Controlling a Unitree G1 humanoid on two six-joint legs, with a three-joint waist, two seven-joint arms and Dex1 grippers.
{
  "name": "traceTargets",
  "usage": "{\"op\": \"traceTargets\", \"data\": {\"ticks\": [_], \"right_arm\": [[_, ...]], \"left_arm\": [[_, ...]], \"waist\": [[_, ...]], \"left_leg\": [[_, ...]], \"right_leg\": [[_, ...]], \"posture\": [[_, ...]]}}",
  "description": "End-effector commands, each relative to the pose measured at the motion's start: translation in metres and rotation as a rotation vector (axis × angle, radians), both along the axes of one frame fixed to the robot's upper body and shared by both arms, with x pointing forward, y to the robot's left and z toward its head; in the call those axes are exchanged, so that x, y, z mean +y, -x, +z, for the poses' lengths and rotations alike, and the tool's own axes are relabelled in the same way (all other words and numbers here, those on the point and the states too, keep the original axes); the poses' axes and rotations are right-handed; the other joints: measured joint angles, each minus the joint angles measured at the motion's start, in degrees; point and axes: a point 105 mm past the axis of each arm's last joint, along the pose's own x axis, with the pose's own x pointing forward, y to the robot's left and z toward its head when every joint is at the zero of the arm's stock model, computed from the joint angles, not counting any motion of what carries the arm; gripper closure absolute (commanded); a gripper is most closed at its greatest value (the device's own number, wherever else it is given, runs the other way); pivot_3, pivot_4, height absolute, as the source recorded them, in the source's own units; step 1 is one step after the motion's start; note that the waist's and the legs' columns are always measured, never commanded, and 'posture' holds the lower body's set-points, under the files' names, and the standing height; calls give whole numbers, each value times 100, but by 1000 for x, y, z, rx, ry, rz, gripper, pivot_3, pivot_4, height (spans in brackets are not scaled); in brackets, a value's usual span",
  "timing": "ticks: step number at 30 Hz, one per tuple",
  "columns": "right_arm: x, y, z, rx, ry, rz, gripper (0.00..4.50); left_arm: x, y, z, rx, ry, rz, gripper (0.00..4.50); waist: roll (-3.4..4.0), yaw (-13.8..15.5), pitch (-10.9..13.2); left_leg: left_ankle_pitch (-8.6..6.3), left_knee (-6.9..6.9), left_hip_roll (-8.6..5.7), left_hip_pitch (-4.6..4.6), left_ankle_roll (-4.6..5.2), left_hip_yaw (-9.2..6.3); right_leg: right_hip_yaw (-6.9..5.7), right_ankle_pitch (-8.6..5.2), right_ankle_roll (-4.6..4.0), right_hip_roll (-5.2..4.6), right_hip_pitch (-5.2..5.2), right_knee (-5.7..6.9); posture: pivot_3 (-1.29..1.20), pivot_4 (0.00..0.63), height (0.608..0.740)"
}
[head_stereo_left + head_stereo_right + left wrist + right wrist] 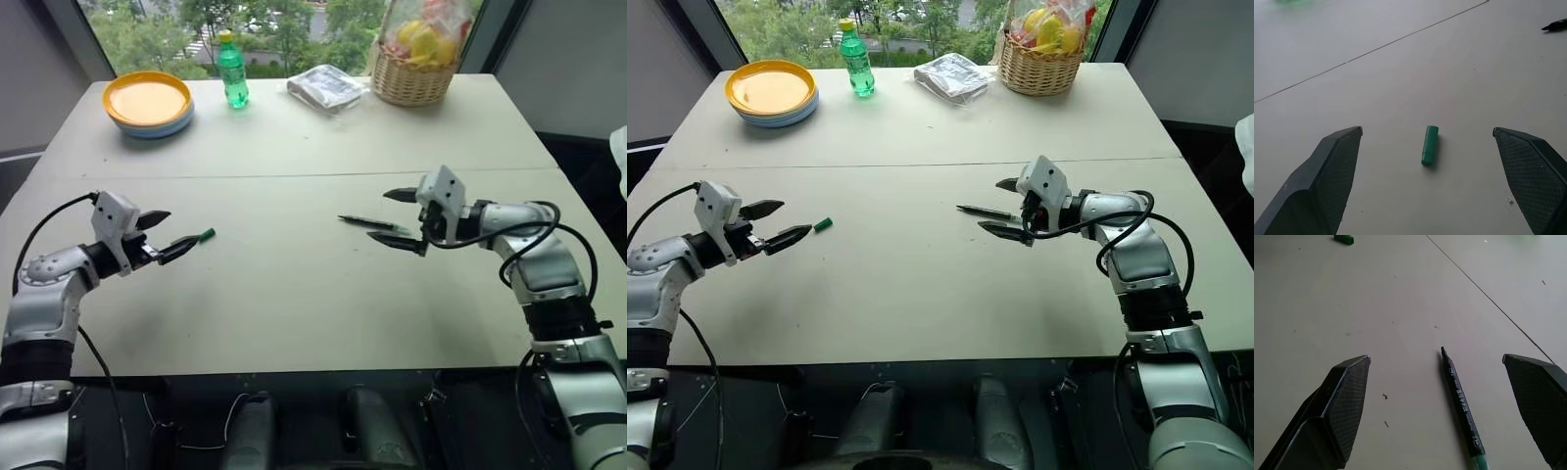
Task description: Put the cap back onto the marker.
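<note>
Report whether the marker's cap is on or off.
Off: the small green plastic cap lies apart from the thin dark marker, whose tip is bare.

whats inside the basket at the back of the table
The wicker basket holds yellow fruit, with some red showing, under a clear plastic wrap. The woven wall hides whatever lies lower down in it, so how full it is cannot be told.

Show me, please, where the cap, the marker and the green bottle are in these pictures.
cap [1430,145]: left wrist view, middle of its side.
marker [1460,401]: right wrist view, dark printed barrel.
green bottle [232,76]: left eye view, its body.
</note>
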Motion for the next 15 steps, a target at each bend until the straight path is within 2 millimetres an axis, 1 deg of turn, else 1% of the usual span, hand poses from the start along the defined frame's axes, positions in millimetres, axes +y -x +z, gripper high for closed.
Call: {"op": "traceTargets", "data": {"ticks": [1,4,8,11,15], "right_arm": [[11,9,15,-67,-67,2,39],[19,19,17,-32,-131,11,39],[27,39,19,49,-165,73,39],[29,48,23,79,-184,94,39],[30,54,25,98,-179,103,39]], "left_arm": [[1,-8,-5,-29,-25,-2,0],[-4,-12,-15,-17,-27,-16,0],[-14,-14,-26,-5,-34,-52,0],[-19,-15,-31,3,-30,-69,0],[-23,-17,-36,13,-34,-76,0]], "waist": [[0,-3,0],[0,0,0],[0,4,-1],[-3,7,-2],[-4,6,-3]], "left_leg": [[0,5,0,0,0,0],[0,26,0,-9,1,-3],[0,41,0,-15,1,-9],[0,44,-1,-15,1,-11],[0,50,-1,-15,1,-12]], "right_leg": [[0,0,0,0,0,4],[-1,0,1,1,0,12],[-3,4,6,1,1,18],[-4,4,8,1,2,20],[-5,5,8,1,3,26]], "posture": [[0,150,740],[0,150,740],[0,150,740],[0,150,740],[0,150,740]]}}
